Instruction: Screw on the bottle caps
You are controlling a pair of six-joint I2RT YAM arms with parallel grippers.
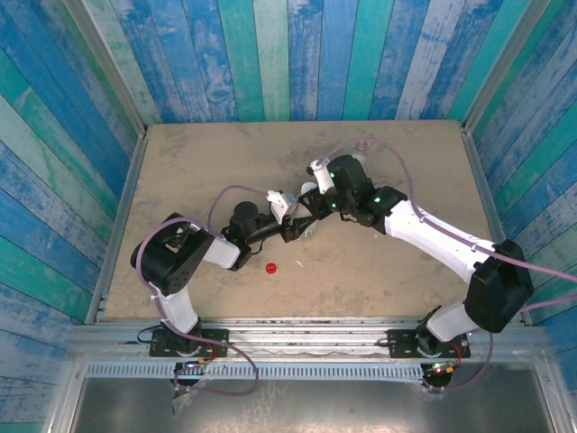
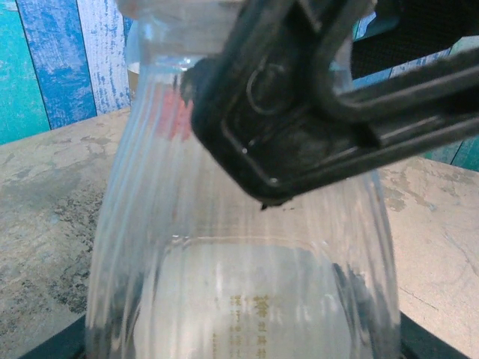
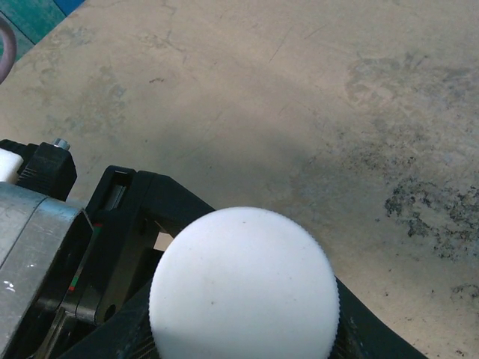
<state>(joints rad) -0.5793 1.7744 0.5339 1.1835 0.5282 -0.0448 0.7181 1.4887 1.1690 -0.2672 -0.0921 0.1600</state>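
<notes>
Both arms meet at mid-field over the beige, stone-look tabletop (image 1: 180,180), with the left jaws around the body of a small clear plastic bottle (image 2: 239,262). The right jaws grasp a round white ribbed plastic cap (image 3: 243,284) at the bottle's neck, just above the left jaws. A small round red plastic cap (image 1: 271,267) lies loose on the tabletop near the left arm, apart from the bottle.
</notes>
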